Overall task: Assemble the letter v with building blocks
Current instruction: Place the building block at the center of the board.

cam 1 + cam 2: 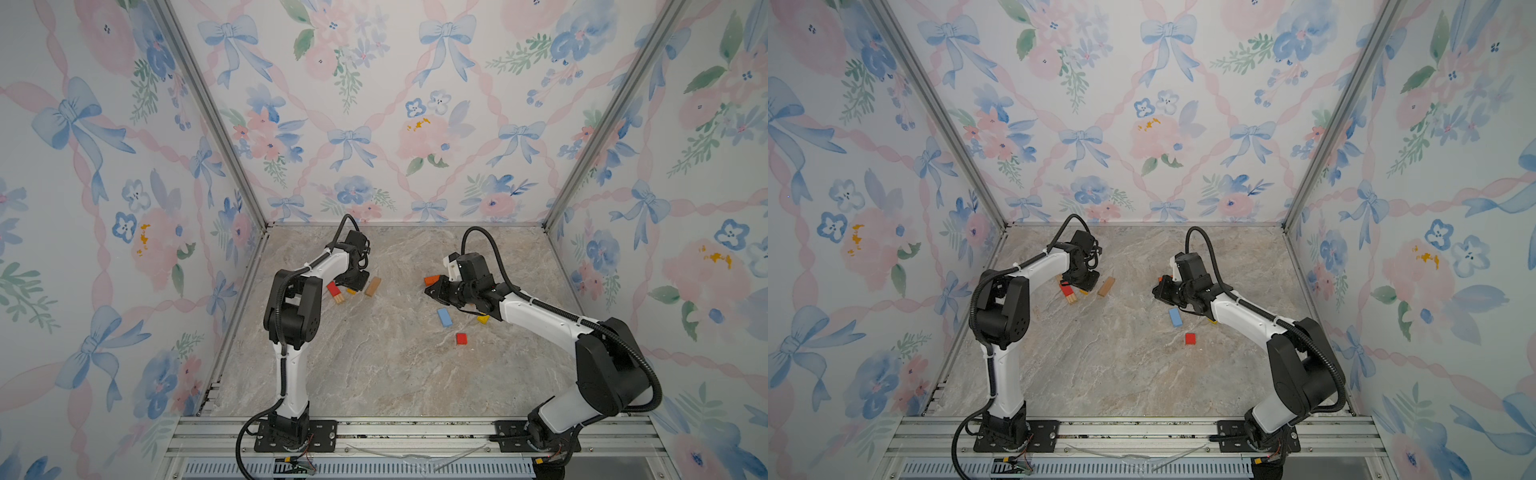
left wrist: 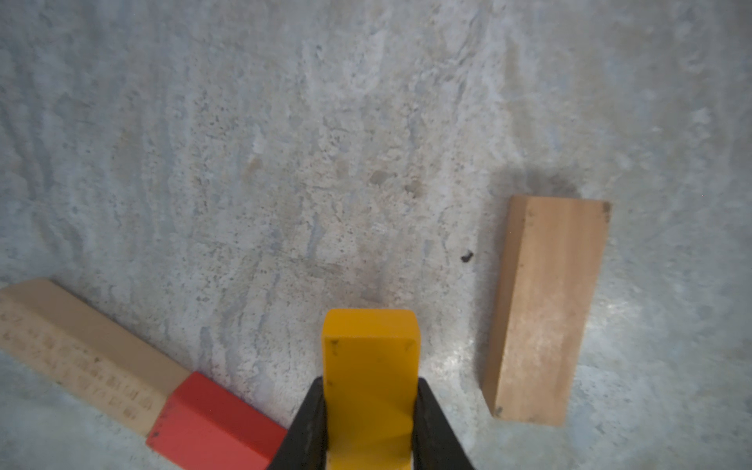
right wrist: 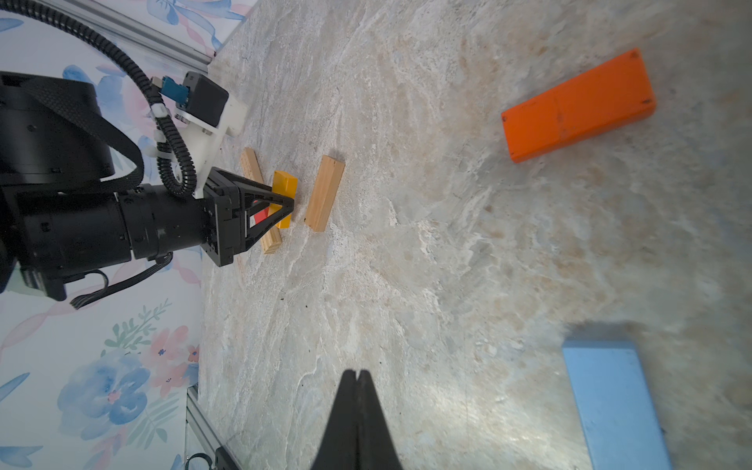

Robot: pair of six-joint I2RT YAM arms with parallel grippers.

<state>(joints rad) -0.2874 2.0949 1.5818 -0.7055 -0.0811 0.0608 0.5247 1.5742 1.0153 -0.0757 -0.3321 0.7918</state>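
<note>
Building blocks: lying in two loose groups on the worktop (image 1: 374, 374).
Yellow block (image 2: 370, 366): clamped between the left fingers (image 2: 305, 427), with a red block (image 2: 211, 419) on one side and a wooden bar (image 2: 545, 309) on the other.
Right fingers (image 3: 346, 407): pressed together, empty, near orange block (image 3: 578, 106) and blue block (image 3: 614, 403).

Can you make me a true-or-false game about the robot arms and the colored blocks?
1. The left gripper holds a yellow block between its fingers. True.
2. The right gripper is carrying the orange block. False: its fingers are shut on nothing, and the orange block lies on the table.
3. The blue block is stacked on the orange block. False: they lie apart, each flat on the table.
4. A red block touches a pale wooden block end to end. True.
</note>
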